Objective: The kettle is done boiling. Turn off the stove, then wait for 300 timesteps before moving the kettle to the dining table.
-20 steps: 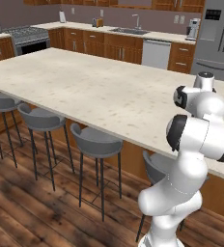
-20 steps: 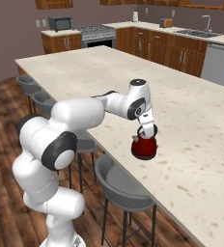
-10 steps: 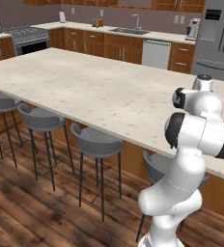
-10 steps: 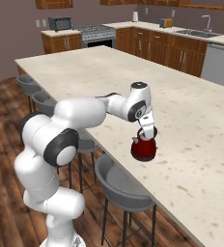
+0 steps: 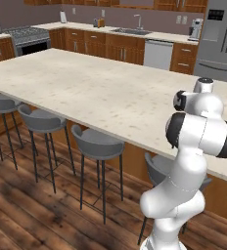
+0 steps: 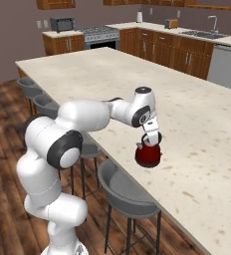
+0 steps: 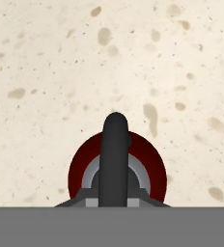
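Gripper (image 6: 151, 137) clamped on glossy red domed kettle (image 6: 148, 155) by its dark arched handle; speckled stone dining table (image 6: 197, 109) beneath; fingertips obscured.

bare dining table (image 6: 197, 124) top all around kettle (image 6: 148, 154), stools (image 5: 98, 142) crowding its near edge

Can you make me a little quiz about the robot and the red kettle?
1. True or false: the gripper is shut on the kettle's handle.
2. The kettle is above: A) the stove B) the dining table C) a stool
3. Fill in: in the hand view the handle is ____ coloured.

Key: 1 true. 2 B. 3 dark.
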### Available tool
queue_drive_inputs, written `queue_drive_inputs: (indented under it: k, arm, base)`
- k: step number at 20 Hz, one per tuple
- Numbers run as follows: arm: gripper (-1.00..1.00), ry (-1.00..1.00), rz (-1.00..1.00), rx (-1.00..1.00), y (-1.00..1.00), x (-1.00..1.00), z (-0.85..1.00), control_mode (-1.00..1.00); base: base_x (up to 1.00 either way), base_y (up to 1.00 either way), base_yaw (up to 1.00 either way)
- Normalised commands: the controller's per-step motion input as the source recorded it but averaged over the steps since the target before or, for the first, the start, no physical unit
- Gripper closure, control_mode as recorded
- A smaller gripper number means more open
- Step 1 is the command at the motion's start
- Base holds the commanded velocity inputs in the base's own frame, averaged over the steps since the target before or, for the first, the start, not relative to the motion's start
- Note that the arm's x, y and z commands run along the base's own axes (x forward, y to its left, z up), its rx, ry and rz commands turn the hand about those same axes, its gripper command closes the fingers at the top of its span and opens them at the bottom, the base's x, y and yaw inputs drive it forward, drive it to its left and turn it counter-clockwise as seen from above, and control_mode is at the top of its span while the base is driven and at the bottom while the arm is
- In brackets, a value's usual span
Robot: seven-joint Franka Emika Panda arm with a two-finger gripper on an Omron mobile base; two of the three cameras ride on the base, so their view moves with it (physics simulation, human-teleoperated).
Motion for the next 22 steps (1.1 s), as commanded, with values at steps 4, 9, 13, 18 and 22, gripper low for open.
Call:
queue_drive_inputs:
  k: [4,9,13,18,22]
  arm:
    - [1.0,0.0,0.0,0.0,0.0,0.06,-0.08,-1.0]
    - [1.0,0.0,0.0,0.0,0.0,0.08,-0.08,-1.0]
    - [1.0,0.0,0.0,0.0,0.0,0.11,-0.1,-1.0]
    - [1.0,0.0,0.0,0.0,0.0,0.09,-0.11,-1.0]
    - [1.0,0.0,0.0,0.0,0.0,0.11,-0.12,-1.0]
  base:
    - [0.0,0.0,0.0]
    - [0.0,0.0,0.0]
    - [0.0,0.0,0.0]
    - [0.0,0.0,0.0]
    - [0.0,0.0,0.0]
